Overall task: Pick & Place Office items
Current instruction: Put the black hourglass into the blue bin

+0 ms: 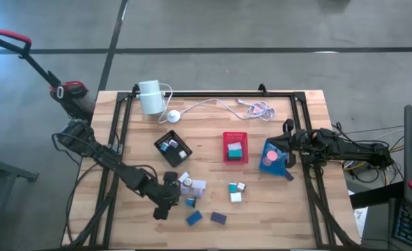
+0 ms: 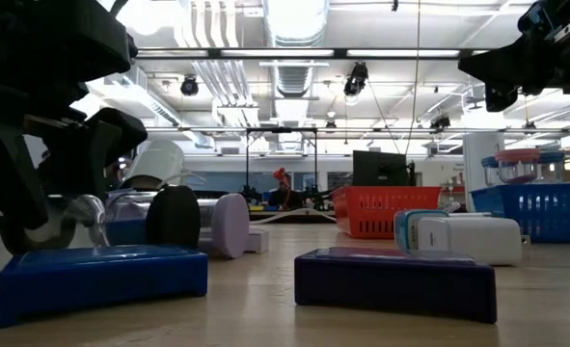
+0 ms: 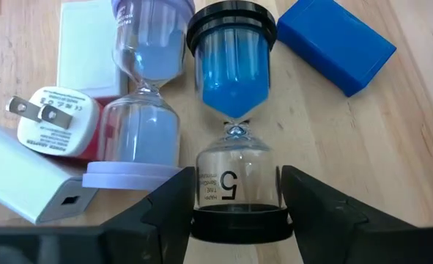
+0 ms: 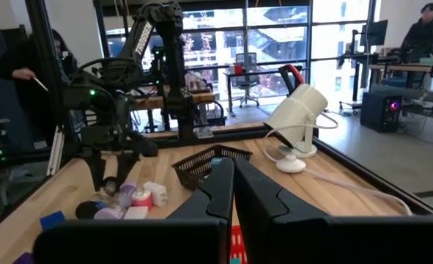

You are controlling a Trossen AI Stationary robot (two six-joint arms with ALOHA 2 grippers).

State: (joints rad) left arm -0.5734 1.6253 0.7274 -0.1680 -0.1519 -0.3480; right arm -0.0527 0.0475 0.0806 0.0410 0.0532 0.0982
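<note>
A wooden worktop [image 1: 275, 209] is lying under two dark robot arms. The left claw [image 1: 165, 203] is reaching down near the front edge, among a cluster of small office items. In the left wrist view its two dark fingers [image 3: 165, 213] are sitting spread on either side of the clear lower bulb of a black-capped hourglass timer with blue sand [image 3: 233, 117], marked with a 5; the fingers are close beside the glass, and firm contact cannot be told. Just beside it are lying a lilac-capped hourglass timer [image 3: 139, 95], a white plug adapter with two metal prongs [image 3: 51, 121], a white rectangular charger block [image 3: 26, 180] and a blue rectangular block [image 3: 337, 40].

The right claw [image 1: 287, 150] is hovering at the worktop's right side, over a blue square tray [image 1: 274, 157], its fingers [image 4: 256, 194] pressed together with nothing between them. A red square tray [image 1: 235, 147] and a black square tray [image 1: 173, 147] are sitting mid-worktop.
</note>
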